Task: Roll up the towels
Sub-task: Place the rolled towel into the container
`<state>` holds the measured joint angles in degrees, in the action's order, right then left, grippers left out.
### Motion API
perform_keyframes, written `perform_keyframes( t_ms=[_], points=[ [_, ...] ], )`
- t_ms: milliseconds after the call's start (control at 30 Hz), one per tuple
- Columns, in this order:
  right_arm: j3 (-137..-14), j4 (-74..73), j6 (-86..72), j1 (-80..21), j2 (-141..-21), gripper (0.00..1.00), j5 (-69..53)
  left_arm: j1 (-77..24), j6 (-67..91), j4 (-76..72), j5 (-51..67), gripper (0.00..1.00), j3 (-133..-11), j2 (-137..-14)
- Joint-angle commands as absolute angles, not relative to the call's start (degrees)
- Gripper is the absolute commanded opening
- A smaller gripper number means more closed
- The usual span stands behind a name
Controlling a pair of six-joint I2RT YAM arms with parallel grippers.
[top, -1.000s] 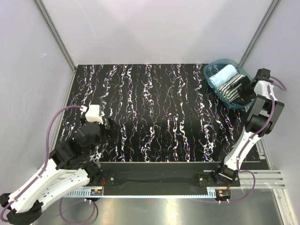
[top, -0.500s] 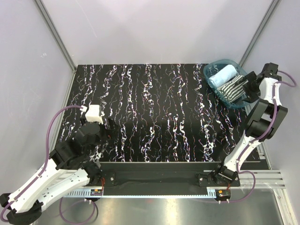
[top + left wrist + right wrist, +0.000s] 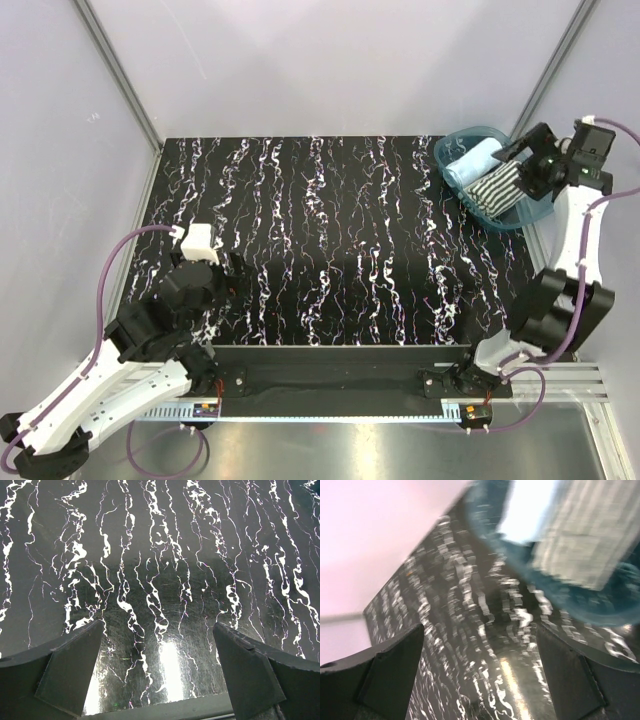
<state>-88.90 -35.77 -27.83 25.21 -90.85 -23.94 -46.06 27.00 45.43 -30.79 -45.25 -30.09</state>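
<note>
Well, two towels share the one teal tub (image 3: 446, 152): a light blue towel (image 3: 473, 162) and a striped towel (image 3: 500, 188). The left gripper (image 3: 160, 665) and right gripper (image 3: 480, 667) both gape empty.

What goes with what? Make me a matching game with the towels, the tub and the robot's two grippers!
Things:
1. tub
2. striped towel
3. left gripper
4. right gripper

Places:
a. open, over the table, near left side
b. far right corner of the table
c. open, in the air beside the tub
d. in the tub, next to the blue towel

Pairs: 1-b, 2-d, 3-a, 4-c
</note>
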Motion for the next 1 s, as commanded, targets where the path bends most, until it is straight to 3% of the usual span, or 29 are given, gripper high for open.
perform_keyframes(
  t_ms=[0, 267, 567, 833, 967],
  points=[
    [-85.44, -28.57, -25.58, 19.7, -82.98, 1.0, -28.66, -45.97, 26.81, 44.21, -33.05, 0.99, -45.09, -29.71],
    [-73.41, -20.85, -24.26, 7.49, -64.46, 1.0, -24.26, -45.97, 26.37, 42.54, -31.82, 0.99, -45.26, -28.48],
    [-59.6, -17.41, -24.7, -10.52, -54.06, 1.0, -19.35, -45.97, 23.65, 35.69, -35.67, 0.99, -40.26, -20.13],
    [-60.21, -21.09, -19.08, -42.14, -54.93, 1.0, 11.49, -45.88, 9.87, 12.42, -46.66, 0.99, -30.16, -22.31],
    [-58.02, -19.08, -17.59, -52.34, -54.41, 1.0, 25.19, -44.48, 4.23, 0.22, -48.87, 0.99, -26.38, -26.1]
  ],
)
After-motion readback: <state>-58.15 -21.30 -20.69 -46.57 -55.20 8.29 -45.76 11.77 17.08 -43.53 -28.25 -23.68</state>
